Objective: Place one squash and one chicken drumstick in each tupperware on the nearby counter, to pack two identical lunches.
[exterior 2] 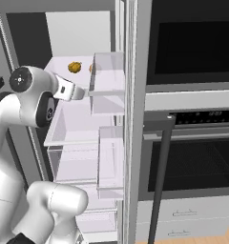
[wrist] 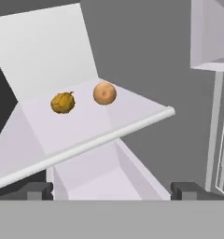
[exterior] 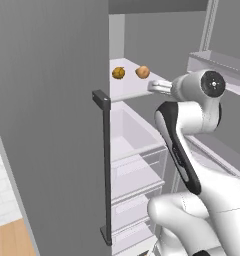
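Nearest the hand camera, 2 dark fingertips [wrist: 37, 190] stand far apart at the bottom corners of the hand view, nothing between them — the gripper [wrist: 112, 191] is wide open and empty, poised just in front of the rounded front edge of a white fridge shelf [wrist: 132, 114].

On that shelf lie the 2 squashes, side by side and a little apart, well back from the front edge. In the hand view the yellow lumpy squash [wrist: 63, 102] is on the left and the tan squash [wrist: 104, 93] on the right, seen end-on so it looks round. The left base view shows the same pair in the same order, the yellow one [exterior: 118, 73] and the tan one [exterior: 142, 72], beyond the arm's wrist. In the right base view the yellow one [exterior 2: 75, 67] is plain, while the tan one is mostly hidden behind a translucent door bin [exterior 2: 107, 81].

Below the shelf sits a clear drawer [exterior: 129, 132], with more drawers stacked under it.

The white arm [exterior: 192, 115] reaches into the open fridge at shelf height, its wrist level with the shelf's front edge. The grey fridge door [exterior: 52, 125] stands open on the left of the left base view, its long dark handle [exterior: 106, 170] running down its edge. To the right of the fridge in the right base view stands a black wall oven [exterior 2: 192, 143] with a grey bar handle [exterior 2: 161, 171], and pale drawers [exterior 2: 188, 214] beneath it.
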Available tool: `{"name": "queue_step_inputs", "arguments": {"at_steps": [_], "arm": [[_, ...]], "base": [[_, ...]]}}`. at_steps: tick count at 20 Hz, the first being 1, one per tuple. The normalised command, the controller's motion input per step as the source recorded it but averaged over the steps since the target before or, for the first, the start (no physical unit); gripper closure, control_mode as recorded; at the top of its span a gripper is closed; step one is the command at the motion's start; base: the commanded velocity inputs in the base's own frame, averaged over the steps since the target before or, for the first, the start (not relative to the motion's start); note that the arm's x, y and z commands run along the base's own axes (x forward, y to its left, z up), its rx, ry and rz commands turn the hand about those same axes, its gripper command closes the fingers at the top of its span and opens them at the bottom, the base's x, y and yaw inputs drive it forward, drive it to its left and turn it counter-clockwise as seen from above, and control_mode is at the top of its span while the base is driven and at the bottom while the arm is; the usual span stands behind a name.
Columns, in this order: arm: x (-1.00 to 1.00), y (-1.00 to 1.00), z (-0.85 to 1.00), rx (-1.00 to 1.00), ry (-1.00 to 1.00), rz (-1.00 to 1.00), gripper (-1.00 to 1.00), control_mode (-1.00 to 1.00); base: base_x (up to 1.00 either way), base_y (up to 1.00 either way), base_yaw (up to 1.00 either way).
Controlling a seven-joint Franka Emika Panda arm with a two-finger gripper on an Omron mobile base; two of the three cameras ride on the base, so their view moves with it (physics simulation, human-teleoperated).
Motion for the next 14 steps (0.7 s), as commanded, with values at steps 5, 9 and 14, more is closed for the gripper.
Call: {"name": "queue_step_inputs", "arguments": {"at_steps": [5, 9, 14], "arm": [[0.49, 0.05, 0.00, 0.00, 0.13, 0.00, -1.00, -1.00], [0.67, 0.02, 0.00, 0.00, 0.13, 0.00, -1.00, -1.00], [0.70, 0.00, -0.05, 0.00, 0.03, 0.00, -1.00, -1.00]], "base": [[0.00, 0.00, 0.00], [0.00, 0.00, 0.00], [0.00, 0.00, 0.00]]}}
